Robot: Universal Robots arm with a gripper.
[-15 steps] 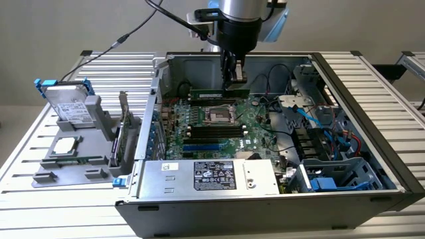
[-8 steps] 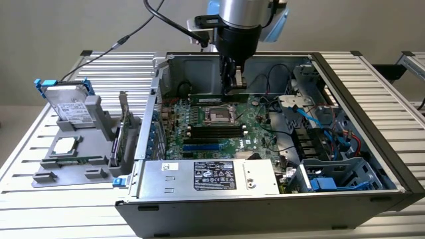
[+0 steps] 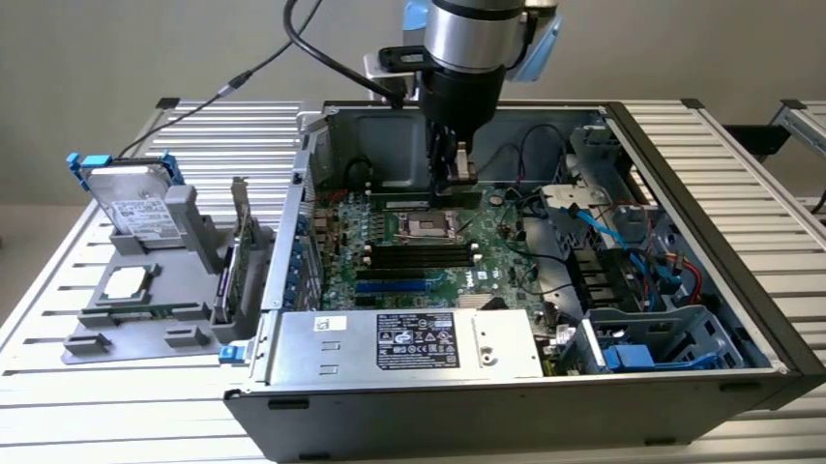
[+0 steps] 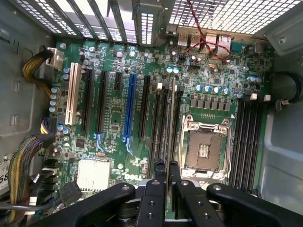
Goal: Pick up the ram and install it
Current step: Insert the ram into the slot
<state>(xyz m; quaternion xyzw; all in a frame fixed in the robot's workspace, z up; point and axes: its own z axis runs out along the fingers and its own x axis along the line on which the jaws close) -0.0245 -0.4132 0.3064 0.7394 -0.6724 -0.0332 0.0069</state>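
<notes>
Your gripper (image 4: 166, 166) is clamped on the ram (image 4: 171, 118), fingers close together on its upper edge. You see the stick edge-on as a thin strip running away from the fingertips, contact edge facing the motherboard (image 4: 113, 113). It hangs inside the open computer case (image 3: 775, 329), turned lengthways along the black memory slots (image 4: 158, 113) just beside the CPU socket (image 4: 203, 149), a pose that suits pressing it straight in. From this angle it sits well above the slots, not touching them yet.
</notes>
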